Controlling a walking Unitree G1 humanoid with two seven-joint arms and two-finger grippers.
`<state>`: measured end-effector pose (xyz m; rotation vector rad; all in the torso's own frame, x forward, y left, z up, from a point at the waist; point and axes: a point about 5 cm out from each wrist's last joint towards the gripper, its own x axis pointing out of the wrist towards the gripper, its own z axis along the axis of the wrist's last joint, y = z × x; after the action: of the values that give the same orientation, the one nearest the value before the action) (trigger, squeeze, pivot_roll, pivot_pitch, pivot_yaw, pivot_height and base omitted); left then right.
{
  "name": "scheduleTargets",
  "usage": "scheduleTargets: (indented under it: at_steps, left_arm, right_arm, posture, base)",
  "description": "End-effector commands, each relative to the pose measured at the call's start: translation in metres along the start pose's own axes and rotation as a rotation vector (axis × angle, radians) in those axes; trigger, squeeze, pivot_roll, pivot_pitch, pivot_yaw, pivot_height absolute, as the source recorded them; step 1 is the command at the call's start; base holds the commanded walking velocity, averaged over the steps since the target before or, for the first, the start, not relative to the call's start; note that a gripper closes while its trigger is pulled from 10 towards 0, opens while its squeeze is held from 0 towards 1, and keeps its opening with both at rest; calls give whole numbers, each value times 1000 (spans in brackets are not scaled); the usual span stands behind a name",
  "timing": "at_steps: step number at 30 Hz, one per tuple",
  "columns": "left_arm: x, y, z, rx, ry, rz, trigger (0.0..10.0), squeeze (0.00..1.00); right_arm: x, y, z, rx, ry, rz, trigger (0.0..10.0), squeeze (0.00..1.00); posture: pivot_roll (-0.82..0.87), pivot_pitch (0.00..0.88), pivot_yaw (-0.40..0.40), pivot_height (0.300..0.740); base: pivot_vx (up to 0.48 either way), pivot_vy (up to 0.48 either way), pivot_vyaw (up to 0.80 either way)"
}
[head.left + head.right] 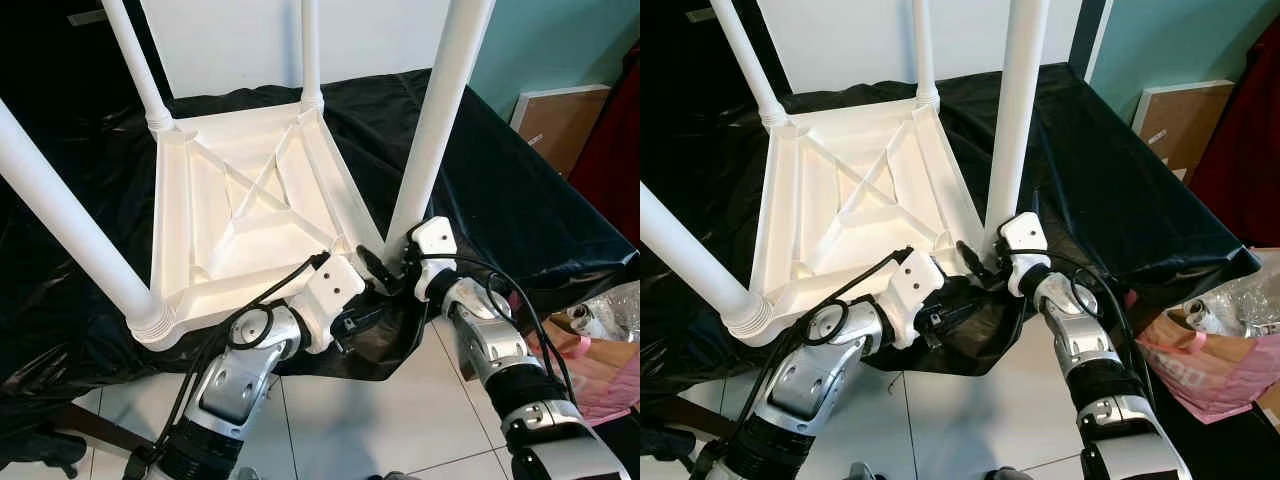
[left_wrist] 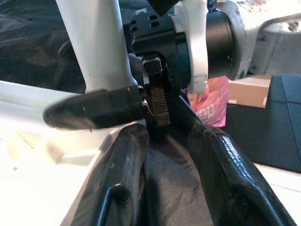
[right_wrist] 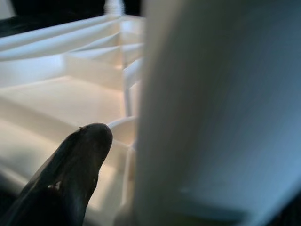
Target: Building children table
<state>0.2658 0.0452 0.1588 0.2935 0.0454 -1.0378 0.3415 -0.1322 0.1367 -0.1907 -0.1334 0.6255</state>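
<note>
Children's table: I am seeing the white plastic children's table (image 1: 250, 200) lying upside down on the black-draped surface (image 1: 520, 200), its ribbed underside facing up and four white round legs pointing up.
Near-right leg: this white tubular leg (image 1: 440, 110) is standing in the socket by the surface's near edge.
Right pincer: my right pincer (image 1: 385, 262) is closing around the base of that leg, one black finger (image 3: 70, 174) lying against the white tube.
Left pincer: my left pincer (image 1: 372, 312) is reaching in just beside the same corner, fingers (image 2: 225, 174) spread narrowly, holding nothing.
Floor: a pink shopping bag (image 1: 1200, 365) is sitting on the black floor mat off the surface's right end.
</note>
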Motion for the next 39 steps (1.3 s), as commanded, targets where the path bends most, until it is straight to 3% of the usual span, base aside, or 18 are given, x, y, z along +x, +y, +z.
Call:
scheduleTargets:
  at_steps: [1, 4, 5, 6, 7, 9, 19, 20, 25, 27, 28, 32, 34, 37, 39]
  left_arm:
    - [0, -3, 0, 4, 7, 3, 10000, 0]
    - [-1, -2, 1, 3, 6, 7, 10000, 0]
    - [-2, -1, 1, 4, 6, 10, 10000, 0]
    - [-2, -1, 1, 4, 6, 10, 10000, 0]
    - [-4, 0, 1, 6, 9, 19, 10000, 0]
    - [-4, 0, 1, 5, 10, 23, 10000, 0]
    - [-8, 2, 0, 1, 11, 46, 10000, 0]
    - [-9, 2, 0, 1, 11, 50, 10000, 0]
    - [-9, 2, 0, 1, 11, 55, 10000, 0]
    - [-9, 3, 0, 2, 11, 56, 10000, 0]
    - [-9, 3, 0, 2, 11, 56, 10000, 0]
    - [-9, 2, 1, 0, 10, 58, 10000, 0]
    - [-9, 2, 1, 0, 10, 58, 10000, 0]
    - [-8, 1, 0, -4, 10, 57, 10000, 0]
    - [-7, 1, 1, -5, 9, 54, 10000, 0]
  right_arm:
    - [1, 1, 0, -11, 3, 27, 10000, 0]
    - [6, 0, 1, -35, 18, 79, 10000, 0]
    - [7, 0, 0, -37, 28, 99, 4745, 0]
    - [7, 0, 0, -37, 28, 99, 4745, 0]
    - [7, -2, -4, -42, 55, 109, 353, 0]
    - [6, -2, -7, -37, 65, 110, 0, 0]
    - [2, -6, -18, 9, 105, 45, 0, 0]
    - [2, -6, -21, 19, 119, 8, 10000, 0]
    - [2, -6, -25, 50, 149, -97, 10000, 0]
    - [5, -3, -27, 109, 152, -219, 10000, 0]
    - [5, -3, -27, 109, 152, -219, 10000, 0]
    - [4, 10, -31, 209, 142, -506, 10000, 0]
    - [4, 10, -31, 209, 142, -506, 10000, 0]
    - [3, 20, -31, 237, 131, -641, 10000, 0]
    - [9, 29, -28, 264, 112, -621, 10000, 0]
  posture:
    - [-19, 79, 22, 740]
    - [-14, 80, 22, 740]
    - [-4, 79, 20, 740]
    - [-4, 79, 20, 740]
    - [0, 81, 18, 740]
    - [6, 82, 14, 740]
    - [22, 84, 7, 740]
    - [22, 85, 7, 740]
    - [21, 87, 11, 740]
    - [17, 90, 14, 740]
    - [17, 90, 14, 740]
    - [11, 93, 14, 740]
    - [11, 93, 14, 740]
    - [5, 95, 14, 740]
    - [0, 101, 18, 740]
  base:
    - [0, 0, 0]
    - [0, 0, 0]
    - [0, 0, 0]
    - [0, 0, 0]
    - [0, 0, 0]
    - [0, 0, 0]
    - [0, 0, 0]
    - [0, 0, 0]
    - [0, 0, 0]
    - [0, 0, 0]
    - [0, 0, 0]
    - [0, 0, 0]
    - [0, 0, 0]
    - [0, 0, 0]
    - [0, 0, 0]
